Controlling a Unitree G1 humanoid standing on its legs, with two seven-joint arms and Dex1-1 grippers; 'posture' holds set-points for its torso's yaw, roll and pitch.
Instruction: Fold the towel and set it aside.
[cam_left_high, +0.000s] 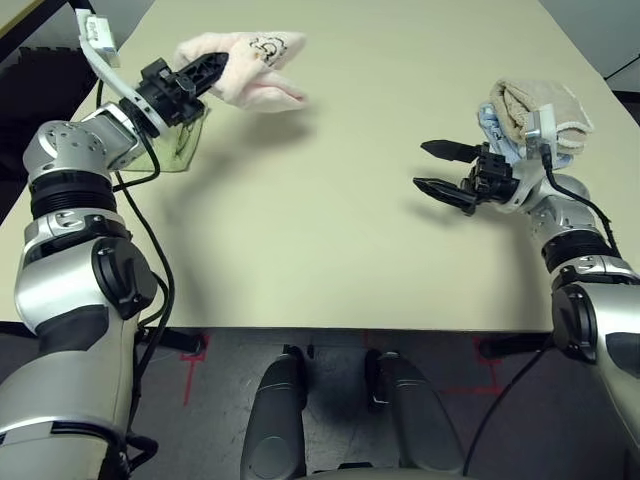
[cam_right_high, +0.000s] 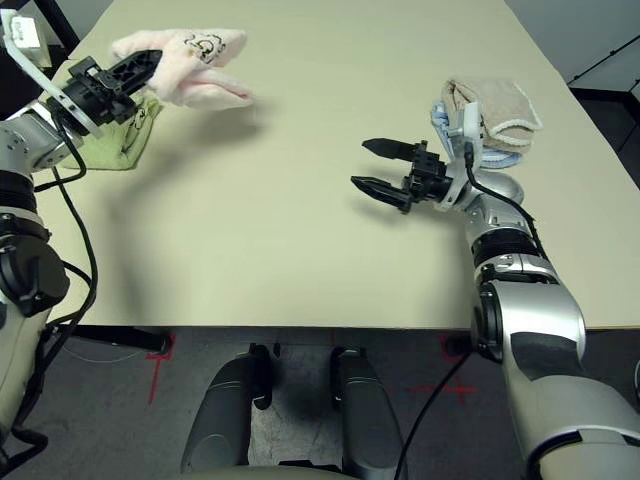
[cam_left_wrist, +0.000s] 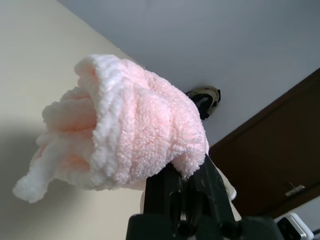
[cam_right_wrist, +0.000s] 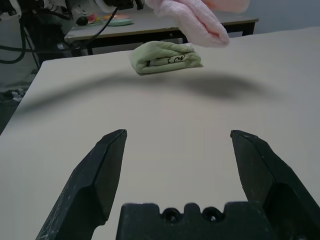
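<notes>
The pale pink towel (cam_left_high: 255, 68) hangs bunched and folded above the table's far left, its dark embroidered motif facing up. My left gripper (cam_left_high: 205, 72) is shut on one end of it, and the fluffy pink folds (cam_left_wrist: 125, 135) drape over its black fingers. The towel's shadow falls on the table below, so it is lifted clear of the surface. Over the right side of the table my right gripper (cam_left_high: 432, 168) hovers open, holding nothing, pointing toward the table's middle. The pink towel's free end (cam_right_wrist: 200, 20) shows at the far edge of its wrist view.
A folded light green towel (cam_right_high: 115, 135) lies on the table at the far left, beneath my left wrist (cam_right_wrist: 165, 57). A beige towel stacked with a blue one (cam_left_high: 535, 115) sits at the far right, behind my right arm. The beige table (cam_left_high: 320, 250) spreads between the two arms.
</notes>
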